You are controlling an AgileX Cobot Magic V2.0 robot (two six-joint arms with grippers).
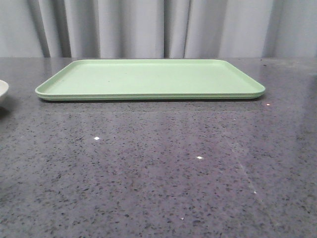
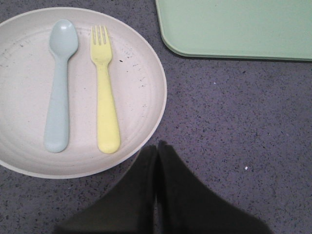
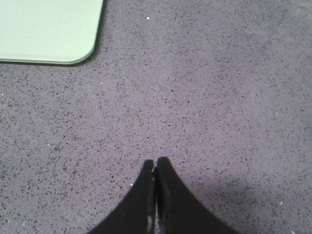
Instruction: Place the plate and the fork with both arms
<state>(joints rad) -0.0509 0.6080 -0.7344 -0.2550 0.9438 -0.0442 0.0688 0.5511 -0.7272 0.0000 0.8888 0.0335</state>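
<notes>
Nothing looks done yet: the tray (image 1: 148, 79) lies bare on the desk (image 1: 158, 173), while the plate (image 2: 141, 92) sits on the desk beside the tray's corner, off to the robot's left, with the fork (image 2: 105, 92) lying in it next to a blue spoon (image 2: 59, 87). The left claw (image 2: 157, 146) hangs just beside the plate's rim, tips together and holding nothing, and the right claw (image 3: 156, 163) is likewise closed and empty over bare desk near the tray. By my reading, both the plate and the fork remain to be picked up and set on the tray.

Closed right pincer (image 3: 156, 163) over table (image 3: 219, 97), near tray (image 3: 48, 29).
</notes>
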